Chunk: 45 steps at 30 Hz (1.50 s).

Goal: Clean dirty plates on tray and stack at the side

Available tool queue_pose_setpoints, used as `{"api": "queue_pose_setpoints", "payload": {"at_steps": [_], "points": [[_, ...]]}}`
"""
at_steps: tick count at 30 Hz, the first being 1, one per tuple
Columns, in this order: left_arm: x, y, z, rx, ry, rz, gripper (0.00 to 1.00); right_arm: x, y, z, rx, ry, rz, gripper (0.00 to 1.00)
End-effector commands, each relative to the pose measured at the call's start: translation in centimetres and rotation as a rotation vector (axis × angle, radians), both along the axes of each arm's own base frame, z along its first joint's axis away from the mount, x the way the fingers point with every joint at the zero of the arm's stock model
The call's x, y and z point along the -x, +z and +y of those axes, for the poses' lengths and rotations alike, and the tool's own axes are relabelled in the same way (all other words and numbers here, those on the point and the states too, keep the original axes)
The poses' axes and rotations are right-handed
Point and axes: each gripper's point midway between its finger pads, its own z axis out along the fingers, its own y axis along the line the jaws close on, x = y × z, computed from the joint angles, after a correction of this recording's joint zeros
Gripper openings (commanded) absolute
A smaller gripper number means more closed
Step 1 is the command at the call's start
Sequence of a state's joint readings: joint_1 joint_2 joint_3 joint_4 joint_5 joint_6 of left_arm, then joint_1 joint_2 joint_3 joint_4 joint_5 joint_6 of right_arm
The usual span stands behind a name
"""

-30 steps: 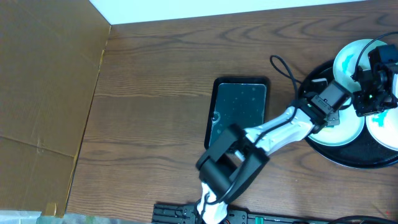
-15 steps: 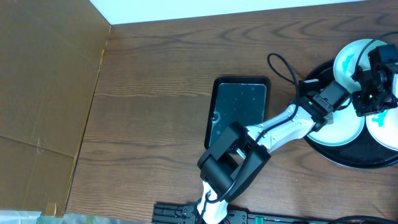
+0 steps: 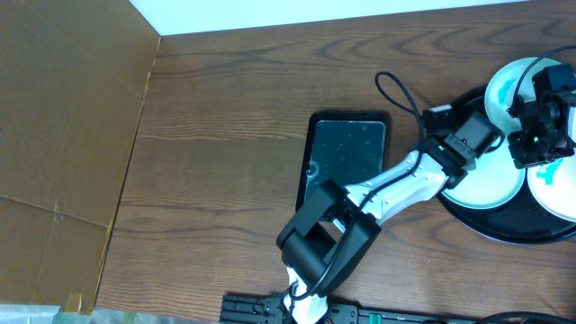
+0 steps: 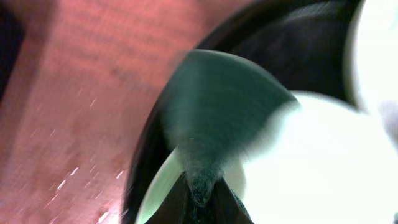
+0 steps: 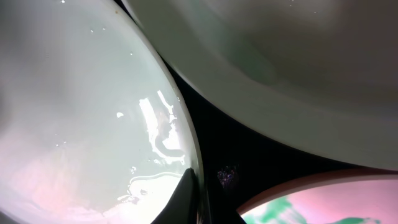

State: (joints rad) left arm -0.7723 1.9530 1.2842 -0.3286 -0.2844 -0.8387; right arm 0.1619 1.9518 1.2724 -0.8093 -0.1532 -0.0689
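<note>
**Sponge poised at the tray's left-hand plate, right jaws closed among the plates**

All three dirty plates are seen lying flat on the tray [image 3: 468, 219]: one at its far edge [image 3: 513, 85], one on its left half [image 3: 493, 189] and one on its right half [image 3: 560, 184]. No plate is yet stacked beside the tray. Teal smears are visible on the far and right plates.

The left gripper [image 4: 200, 193] is clenched on a dark green sponge [image 4: 211, 112], which is held over the tray's left rim. The left-half plate lies just ahead and to the right of the jaws. Being round, the plate offers no long axis, so a wipe is judged to depend only on the sponge's broad face being carried inward from the rim. The left wrist view is blurred, and contact between sponge and plate cannot be confirmed.

The right gripper [image 5: 194, 199] is shown closed near the tray's centre, at a plate's edge. Whether that rim is pinched cannot be made out. It is judged the main obstacle to a sweep across the tray.

Left of the tray lie a rectangular black tray [image 3: 346, 157] and a looping cable [image 3: 400, 90]. Neither is in the way.
</note>
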Motion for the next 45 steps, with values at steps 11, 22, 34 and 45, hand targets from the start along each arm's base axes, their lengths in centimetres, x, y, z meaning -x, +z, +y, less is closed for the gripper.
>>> {"api": "queue_pose_setpoints", "payload": {"at_steps": [11,22,34,45], "points": [[2.1,-5.3,-1.5,0.06,-0.01,0.16,0.07,0.1,0.3,-0.3,0.013,-0.004,-0.006,0.01],[0.9,-4.6,4.2,-0.248,0.037,0.056,0.07,0.1,0.3,-0.3,0.013,-0.004,-0.006,0.01],[-0.3,2.6,1.0,-0.082,-0.079,-0.066,0.07,0.1,0.3,-0.3,0.013,-0.004,-0.006,0.01],[4.9,-4.7,-3.8,0.135,-0.144,0.264,0.07,0.1,0.3,-0.3,0.012,-0.004,-0.006,0.01]]}}
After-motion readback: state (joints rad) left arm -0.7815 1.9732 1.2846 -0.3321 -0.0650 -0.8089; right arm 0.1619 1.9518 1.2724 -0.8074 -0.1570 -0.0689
